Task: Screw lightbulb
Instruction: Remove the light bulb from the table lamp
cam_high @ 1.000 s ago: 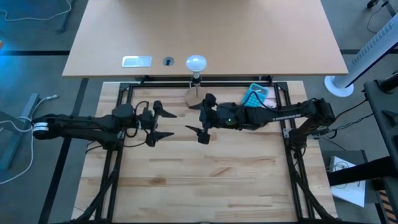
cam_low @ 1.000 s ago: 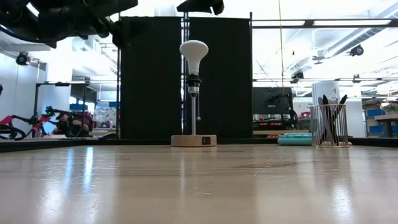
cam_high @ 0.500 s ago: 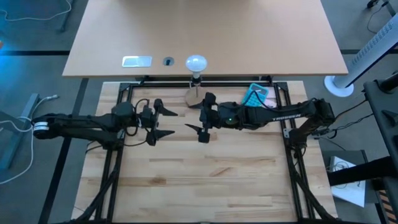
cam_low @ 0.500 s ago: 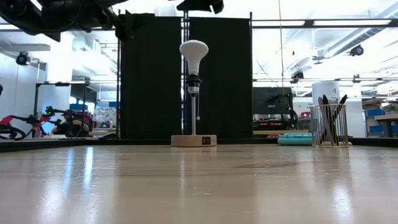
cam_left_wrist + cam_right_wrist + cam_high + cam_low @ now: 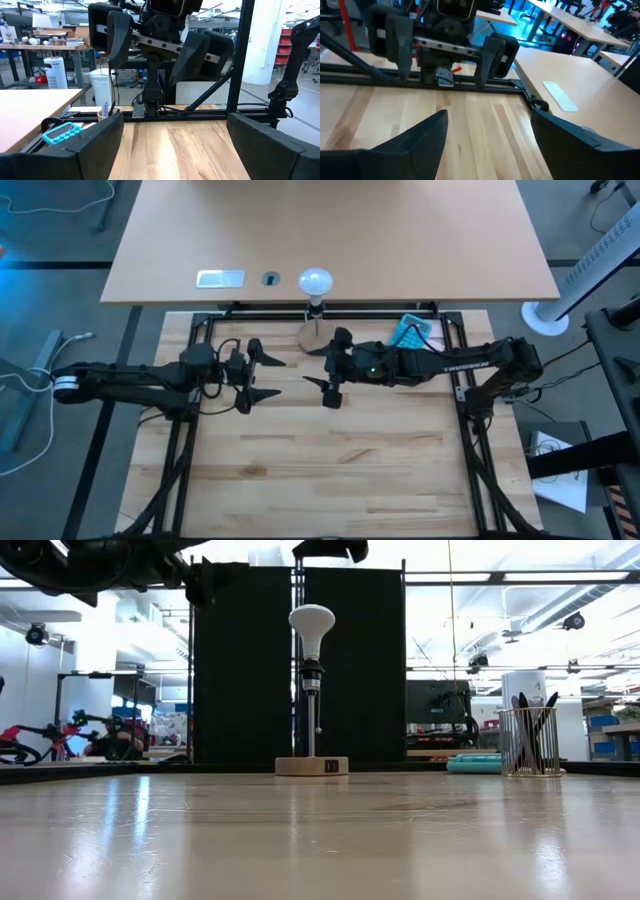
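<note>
The white lightbulb [image 5: 315, 280] [image 5: 312, 622] stands globe-up, its neck in the black socket [image 5: 312, 675] of a thin lamp post. The post rises from a round wooden disc [image 5: 313, 335] [image 5: 312, 766] at the table's far edge. My left gripper [image 5: 262, 378] [image 5: 175, 145] hovers open over the table's left middle, pointing level toward the right. My right gripper [image 5: 325, 367] [image 5: 490, 135] faces it from the right, open, with nothing between its fingers. It hovers just on the near side of the wooden disc. Neither gripper touches the bulb.
A teal object [image 5: 410, 332] lies at the far right of the table. A wire-mesh pen cup [image 5: 530, 740] stands near it. Beyond the far edge is a pale desk [image 5: 330, 240] with a small white plate [image 5: 220, 278]. Bare wooden table stretches toward the near edge.
My right gripper's fingers have drawn a little closer together while it hovers in place; they remain apart. The bulb and lamp have not moved.
</note>
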